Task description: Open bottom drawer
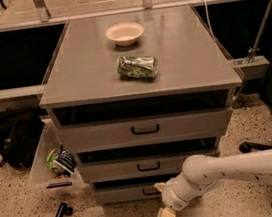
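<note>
The grey cabinet has three flat drawer fronts with small black bar handles. The bottom drawer (120, 193) is the lowest front, close to the floor, and looks shut. Its handle (149, 193) shows only in part, behind my wrist. My gripper (163, 211) hangs low in front of the bottom drawer's middle, just right of and below the handle, with its cream tip pointing down at the floor. My white arm (235, 167) reaches in from the right. The middle drawer (134, 168) and the top drawer (144, 129) are above it.
A white bowl (124, 33) and a crumpled green can (137, 67) lie on the cabinet top (80, 73). A black backpack (14, 137) and a clear bin of items (53, 162) stand on the floor to the left. A black chair base (255, 145) is on the right.
</note>
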Robot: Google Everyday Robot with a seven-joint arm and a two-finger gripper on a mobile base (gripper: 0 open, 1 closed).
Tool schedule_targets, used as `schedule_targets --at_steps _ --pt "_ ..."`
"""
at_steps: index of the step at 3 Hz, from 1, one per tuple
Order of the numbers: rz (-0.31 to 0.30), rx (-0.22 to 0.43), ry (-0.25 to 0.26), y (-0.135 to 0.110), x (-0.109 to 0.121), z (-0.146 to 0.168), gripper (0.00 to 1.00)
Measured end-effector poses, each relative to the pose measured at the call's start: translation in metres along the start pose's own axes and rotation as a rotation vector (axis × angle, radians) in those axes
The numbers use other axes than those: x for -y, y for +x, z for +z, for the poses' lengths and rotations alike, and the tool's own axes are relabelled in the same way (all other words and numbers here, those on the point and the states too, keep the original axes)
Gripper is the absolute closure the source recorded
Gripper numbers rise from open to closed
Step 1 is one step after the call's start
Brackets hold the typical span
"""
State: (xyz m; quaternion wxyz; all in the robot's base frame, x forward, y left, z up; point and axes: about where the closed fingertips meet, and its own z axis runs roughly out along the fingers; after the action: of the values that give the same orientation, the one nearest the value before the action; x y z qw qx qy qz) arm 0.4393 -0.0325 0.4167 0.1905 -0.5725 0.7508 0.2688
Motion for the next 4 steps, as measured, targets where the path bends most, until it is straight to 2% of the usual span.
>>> schedule_targets --at_steps 1,3,4 --pt "0.000 0.000 0.000 0.000 0.000 0.000 0.00" --pt "-0.012 -0.017 0.154 -0.002 0.021 -0.015 0.00" --pt "0.035 -0.012 0.282 0.012 0.032 -0.042 0.00"
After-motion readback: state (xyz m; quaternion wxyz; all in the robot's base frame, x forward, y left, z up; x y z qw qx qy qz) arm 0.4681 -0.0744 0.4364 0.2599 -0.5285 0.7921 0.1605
